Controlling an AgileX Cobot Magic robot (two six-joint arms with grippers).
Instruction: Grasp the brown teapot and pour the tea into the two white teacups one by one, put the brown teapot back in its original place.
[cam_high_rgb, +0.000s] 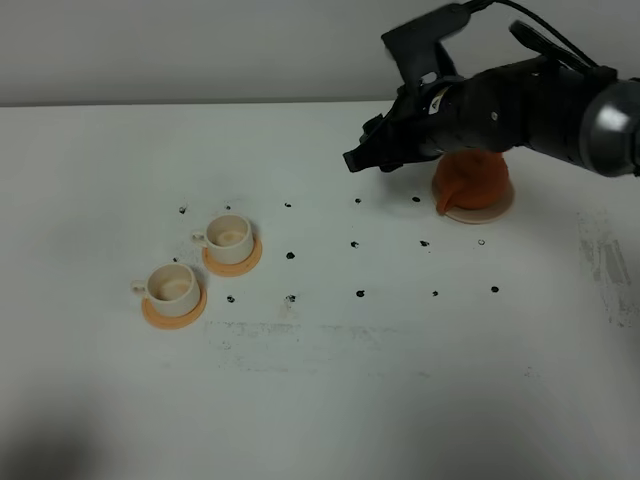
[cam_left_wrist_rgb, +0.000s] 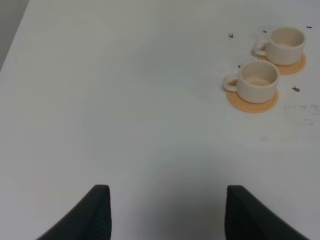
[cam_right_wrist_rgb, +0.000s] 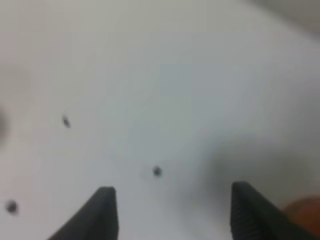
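The brown teapot (cam_high_rgb: 470, 182) sits on its pale beige coaster (cam_high_rgb: 492, 211) at the back right, its top hidden by my right arm. My right gripper (cam_high_rgb: 368, 158) hovers just left of the teapot, open and empty; its wrist view (cam_right_wrist_rgb: 172, 215) is blurred and shows only bare table and an orange-brown edge of the teapot (cam_right_wrist_rgb: 306, 210). The two white teacups (cam_high_rgb: 229, 234) (cam_high_rgb: 172, 284) stand on orange saucers at the left; both also show in the left wrist view (cam_left_wrist_rgb: 258, 80) (cam_left_wrist_rgb: 286, 44). My left gripper (cam_left_wrist_rgb: 165, 215) is open and empty, well short of the cups.
Small black dots (cam_high_rgb: 291, 255) mark the white table (cam_high_rgb: 400, 380) in a grid between the cups and the teapot. The table's far edge meets a grey wall (cam_high_rgb: 200, 50). The left arm does not show in the exterior view.
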